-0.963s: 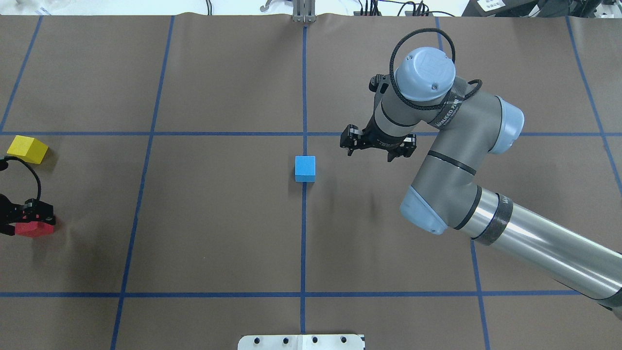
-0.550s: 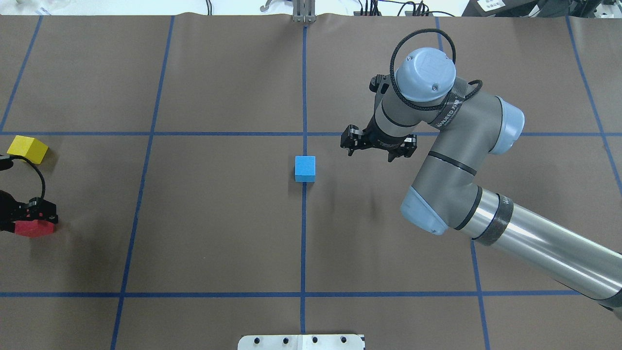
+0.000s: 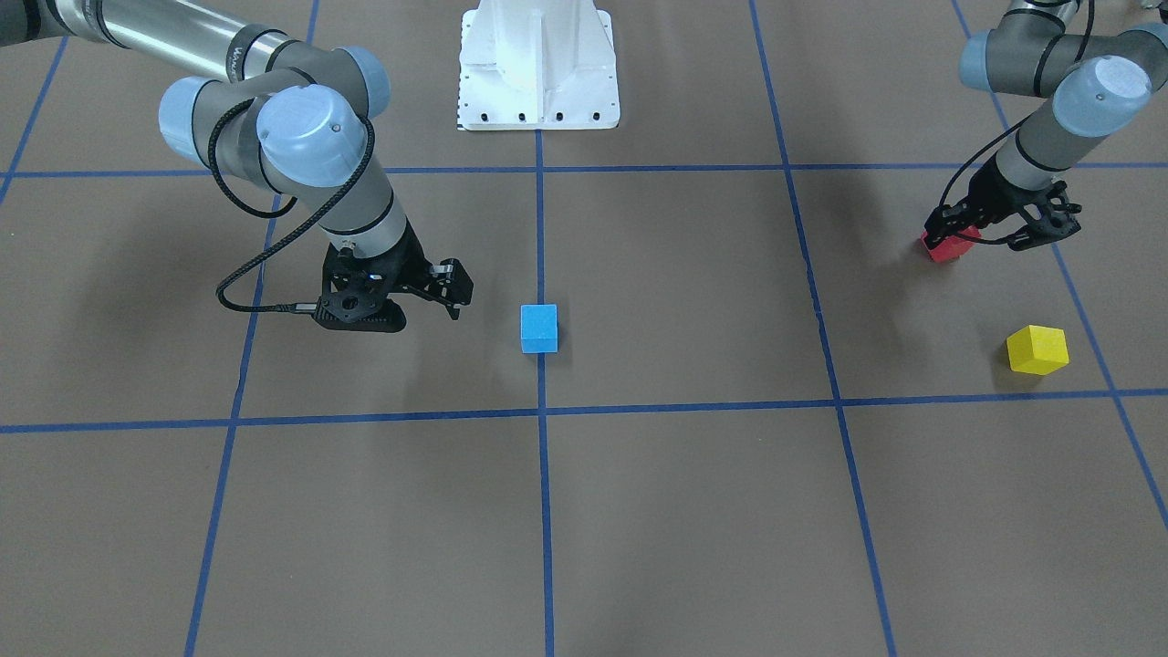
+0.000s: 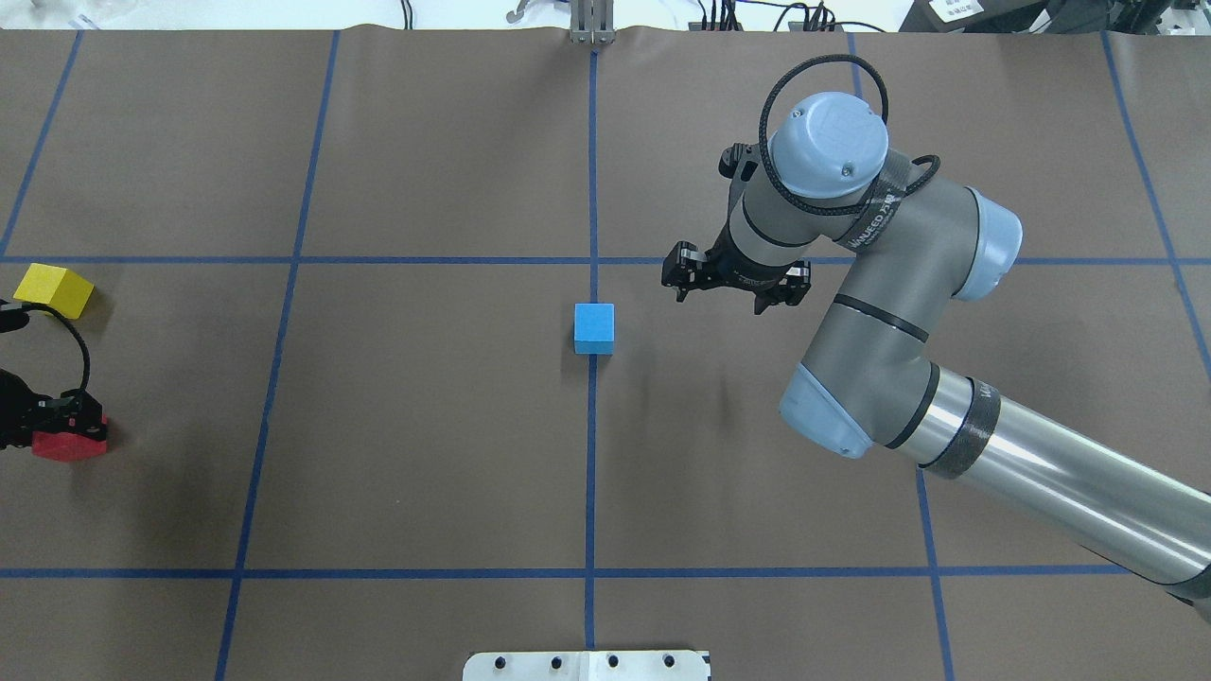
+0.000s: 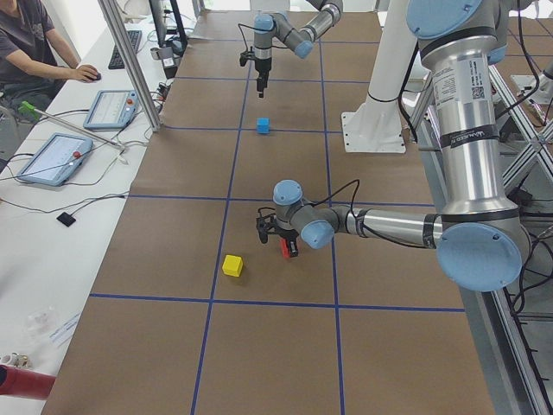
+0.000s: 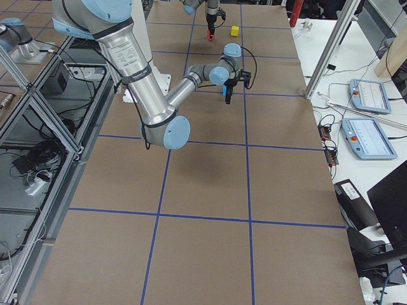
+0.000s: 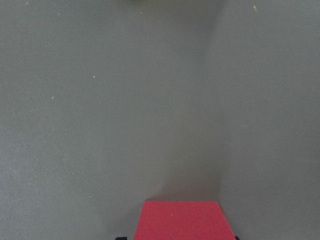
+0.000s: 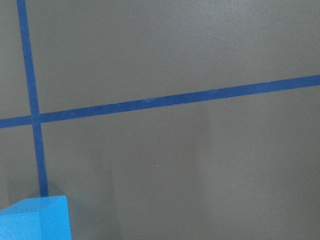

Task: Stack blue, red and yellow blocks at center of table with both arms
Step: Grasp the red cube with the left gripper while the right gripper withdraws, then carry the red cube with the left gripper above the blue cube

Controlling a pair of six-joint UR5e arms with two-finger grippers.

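Observation:
The blue block sits on the centre line of the table and also shows in the right wrist view. My right gripper hangs open and empty just to its right, apart from it. My left gripper is at the table's far left edge, shut on the red block, low at the table; I cannot tell whether the block is lifted. The yellow block lies free a short way beyond it.
Blue tape lines divide the brown table cover into squares. The white robot base plate stands at the near middle edge. An operator and tablets are beside the table on its far side.
The left gripper and the red block have shifted very slightly at the table's left edge. The right arm and the blue block have not moved.

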